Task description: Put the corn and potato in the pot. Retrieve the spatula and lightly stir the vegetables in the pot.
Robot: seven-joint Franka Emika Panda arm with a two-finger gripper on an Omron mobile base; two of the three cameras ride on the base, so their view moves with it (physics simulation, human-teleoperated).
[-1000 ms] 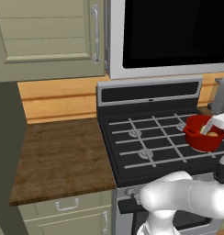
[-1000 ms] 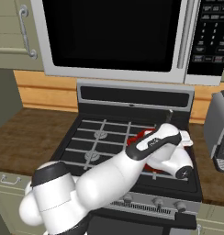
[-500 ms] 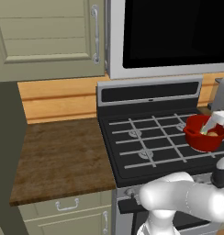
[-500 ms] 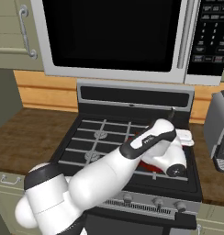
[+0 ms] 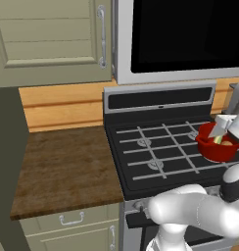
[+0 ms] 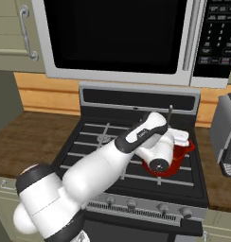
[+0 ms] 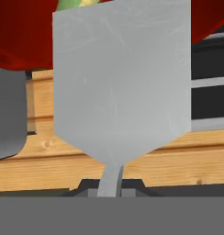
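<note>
The red pot point(image 5: 213, 148) stands on the stove's front right burner, its rim also seen past my arm point(image 6: 183, 152). My gripper point(image 7: 111, 187) is shut on the spatula's thin neck. The spatula's pale grey square blade point(image 7: 120, 87) points into the pot, over its left side. Its thin dark handle point(image 6: 170, 116) sticks up behind my hand. The yellow-green corn point(image 7: 76, 4) lies inside the pot, just beyond the blade's edge point(image 5: 218, 141). The potato is beside the corn.
The black stove top with grey grates point(image 5: 160, 152) spreads left of the pot. A brown wooden counter point(image 5: 62, 166) lies farther left. A microwave point(image 6: 117, 38) hangs above the stove. A grey toaster point(image 6: 226, 132) stands right of the stove.
My hand has swung a little to the left over the pot, carrying the spatula blade with it. The pot has stayed where it was.
</note>
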